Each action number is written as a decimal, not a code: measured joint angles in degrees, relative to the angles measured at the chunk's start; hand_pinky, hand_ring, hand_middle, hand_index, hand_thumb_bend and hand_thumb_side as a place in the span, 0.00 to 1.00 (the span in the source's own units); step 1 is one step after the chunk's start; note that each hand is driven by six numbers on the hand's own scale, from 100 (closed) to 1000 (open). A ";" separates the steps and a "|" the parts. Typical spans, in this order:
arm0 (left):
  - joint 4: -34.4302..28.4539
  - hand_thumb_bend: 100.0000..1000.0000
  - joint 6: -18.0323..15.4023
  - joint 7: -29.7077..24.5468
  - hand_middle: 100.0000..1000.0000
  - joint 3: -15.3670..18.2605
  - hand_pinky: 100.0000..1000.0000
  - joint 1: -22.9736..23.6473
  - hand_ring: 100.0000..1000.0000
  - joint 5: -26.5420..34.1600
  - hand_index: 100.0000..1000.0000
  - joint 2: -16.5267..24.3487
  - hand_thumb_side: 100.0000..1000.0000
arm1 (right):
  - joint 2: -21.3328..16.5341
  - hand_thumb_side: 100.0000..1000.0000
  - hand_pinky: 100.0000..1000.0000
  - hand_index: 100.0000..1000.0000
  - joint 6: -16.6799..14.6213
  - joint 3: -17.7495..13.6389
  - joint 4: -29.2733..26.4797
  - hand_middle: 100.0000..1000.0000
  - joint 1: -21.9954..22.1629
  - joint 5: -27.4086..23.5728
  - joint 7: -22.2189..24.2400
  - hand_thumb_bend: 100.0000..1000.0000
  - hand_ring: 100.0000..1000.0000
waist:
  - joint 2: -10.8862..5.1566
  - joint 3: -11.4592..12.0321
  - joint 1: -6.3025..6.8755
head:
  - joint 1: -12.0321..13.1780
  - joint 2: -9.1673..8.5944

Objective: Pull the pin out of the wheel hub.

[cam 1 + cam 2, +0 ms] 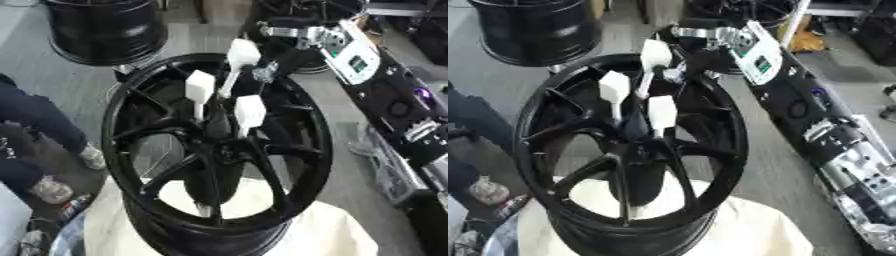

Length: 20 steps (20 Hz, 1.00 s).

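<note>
- While the black wheel hub (131,150) stands tilted on a cream-white cloth (341,235), its open face turned up toward the camera, two pins with white, chunky, block-like heads stick out of its centre, and a third shows above it.
- One pin (199,90) stands on the left, one (249,112) lower and to the right, and the third pin (241,56) reaches highest, up toward the far rim.
- The two lower pins' shafts run down into the dark middle of the hub, where the spokes meet; the exact holes they sit in cannot be made out.
- Beneath the spokes the dark back rim (201,240) of the same hub shows, with the cloth around it.
- From the upper right the robot's right arm (798,105) comes in, black with a white panel near the wrist.
- Its right hand (302,36) is at the far rim of the hub, just beside the head of the highest pin.
- Silver parts of the hand lie close to that pin's shaft (229,82), but whether the fingers pinch it, or are spread or curled, cannot be told.
- The two lower pins stand apart from the hand, nearer the camera.
- Another black rim (105,30) stands on the grey floor at the upper left, well apart from the hub.
- At the left edge a person's dark-trousered legs and light shoes show, touching nothing of the work.
- The left hand appears in neither view.
</note>
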 measured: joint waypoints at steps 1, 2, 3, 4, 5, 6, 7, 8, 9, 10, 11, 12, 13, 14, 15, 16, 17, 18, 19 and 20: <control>0.00 0.00 0.01 0.00 0.55 0.00 0.69 0.00 0.59 -0.02 0.65 0.00 0.87 | -1.08 0.20 0.73 0.41 0.23 -0.92 -1.11 0.19 0.15 -1.03 0.23 0.00 0.51 | 0.00 -0.18 -0.04 | 0.06 0.00; 0.00 0.00 0.02 0.00 0.55 0.01 0.69 0.01 0.59 -0.03 0.65 0.00 0.87 | -2.53 0.15 0.73 0.41 0.55 -2.00 -2.56 0.19 0.62 -2.24 0.55 0.00 0.51 | -0.01 -0.36 -0.06 | 0.10 0.01; 0.00 0.00 0.03 0.01 0.55 0.02 0.69 0.02 0.59 -0.04 0.65 0.00 0.87 | -3.97 0.15 0.73 0.41 0.81 -3.22 -4.10 0.19 1.54 -3.53 0.81 0.00 0.51 | -0.02 -0.52 -0.06 | 0.16 0.01; 0.00 0.00 0.04 0.02 0.55 0.03 0.69 0.06 0.59 -0.05 0.65 0.00 0.87 | -5.55 0.11 0.73 0.42 1.03 -4.45 -5.61 0.19 2.77 -4.74 1.04 0.00 0.51 | -0.02 -0.70 -0.07 | 0.22 0.01; 0.00 0.00 0.06 0.03 0.55 0.04 0.69 0.08 0.59 -0.08 0.65 0.00 0.87 | -7.35 0.10 0.73 0.42 1.10 -6.21 -7.35 0.18 4.72 -6.07 1.11 0.00 0.50 | -0.02 -0.87 -0.07 | 0.33 0.01; -0.01 0.00 0.07 0.05 0.55 0.07 0.69 0.08 0.59 -0.11 0.65 0.00 0.87 | -9.18 0.05 0.73 0.42 1.07 -7.99 -8.88 0.18 6.91 -7.21 1.08 0.00 0.50 | -0.02 -0.96 -0.08 | 0.36 0.01; -0.02 0.00 0.10 0.08 0.55 0.13 0.69 0.10 0.59 -0.15 0.65 0.00 0.87 | -10.98 0.05 0.73 0.42 0.88 -10.27 -10.46 0.18 9.62 -8.26 0.88 0.00 0.50 | -0.02 -1.16 -0.07 | 0.43 0.01; -0.03 0.00 0.15 0.14 0.55 0.23 0.69 0.10 0.59 -0.19 0.65 0.00 0.87 | -12.65 0.04 0.73 0.43 0.52 -12.61 -11.86 0.18 12.52 -8.97 0.53 0.00 0.49 | -0.02 -1.29 -0.07 | 0.48 0.01; -0.04 0.00 0.19 0.21 0.55 0.37 0.69 0.11 0.59 -0.21 0.65 0.00 0.87 | -13.86 0.04 0.73 0.43 0.21 -15.10 -13.14 0.18 15.44 -9.49 -0.09 0.00 0.49 | 0.00 -1.44 -0.02 | 0.65 0.01; -0.07 0.00 0.26 0.30 0.55 0.42 0.69 0.12 0.59 -0.23 0.65 0.00 0.87 | -14.65 0.07 0.73 0.44 0.21 -17.75 -14.22 0.19 18.56 -9.81 -1.25 0.00 0.49 | 0.02 -1.57 -0.01 | 0.85 0.01; -0.10 0.00 0.29 0.37 0.55 0.48 0.69 0.16 0.59 -0.24 0.65 0.00 0.87 | -15.00 0.08 0.73 0.44 0.64 -20.62 -15.02 0.19 22.01 -9.83 -3.04 0.00 0.49 | 0.03 -1.77 0.01 | 1.06 0.01; -0.11 0.00 0.35 0.46 0.55 0.64 0.69 0.21 0.59 -0.26 0.65 0.00 0.87 | -15.02 0.13 0.73 0.46 1.32 -23.47 -15.56 0.21 25.77 -9.46 -5.22 0.00 0.50 | 0.05 -2.06 0.01 | 1.29 0.01; -0.13 0.00 0.41 0.56 0.55 0.76 0.69 0.24 0.59 -0.27 0.65 0.00 0.87 | -15.01 0.13 0.73 0.46 2.21 -26.05 -15.74 0.21 29.43 -8.60 -7.62 0.00 0.50 | 0.06 -2.40 0.08 | 1.49 0.01; -0.14 0.00 0.45 0.65 0.55 0.78 0.69 0.26 0.59 -0.29 0.65 0.00 0.87 | -14.80 0.25 0.73 0.48 3.03 -28.07 -15.73 0.22 32.58 -7.46 -9.83 0.00 0.50 | 0.07 -2.68 0.18 | 1.64 0.02; -0.16 0.00 0.44 0.72 0.55 0.81 0.69 0.26 0.59 -0.34 0.65 0.00 0.87 | -14.31 0.29 0.73 0.50 3.93 -29.72 -15.47 0.25 35.80 -6.15 -11.95 0.00 0.51 | 0.09 -2.92 0.27 | 1.84 0.02; -0.19 0.00 0.47 0.77 0.55 0.89 0.69 0.27 0.59 -0.39 0.65 -0.01 0.87 | -13.43 0.46 0.75 0.66 4.71 -30.96 -14.65 0.39 39.23 -4.72 -13.90 0.00 0.56 | 0.13 -3.09 0.29 | 1.99 0.02; -0.24 0.00 0.48 0.81 0.55 0.96 0.69 0.27 0.59 -0.41 0.65 -0.01 0.87 | -12.30 0.53 0.76 0.76 5.49 -31.87 -13.45 0.47 42.34 -3.21 -15.64 0.00 0.61 | 0.19 -3.27 0.37 | 2.16 0.02; -0.28 0.00 0.46 0.84 0.55 1.05 0.69 0.27 0.59 -0.42 0.65 -0.02 0.87 | -11.01 0.56 0.76 0.79 6.37 -32.58 -11.86 0.50 45.25 -1.42 -17.22 0.00 0.63 | 0.24 -3.36 0.51 | 2.32 0.04; -0.28 0.00 0.42 0.88 0.55 1.08 0.69 0.29 0.59 -0.42 0.65 -0.02 0.87 | -9.63 0.56 0.76 0.79 7.13 -33.02 -10.26 0.50 47.48 0.49 -18.64 0.00 0.63 | 0.26 -3.51 0.74 | 2.41 0.05; -0.29 0.00 0.40 0.90 0.55 1.08 0.69 0.29 0.59 -0.42 0.65 -0.03 0.87 | -8.48 0.88 0.83 0.95 7.64 -33.33 -8.94 0.83 48.81 2.30 -19.84 0.00 0.78 | 0.26 -3.58 0.98 | 2.44 0.05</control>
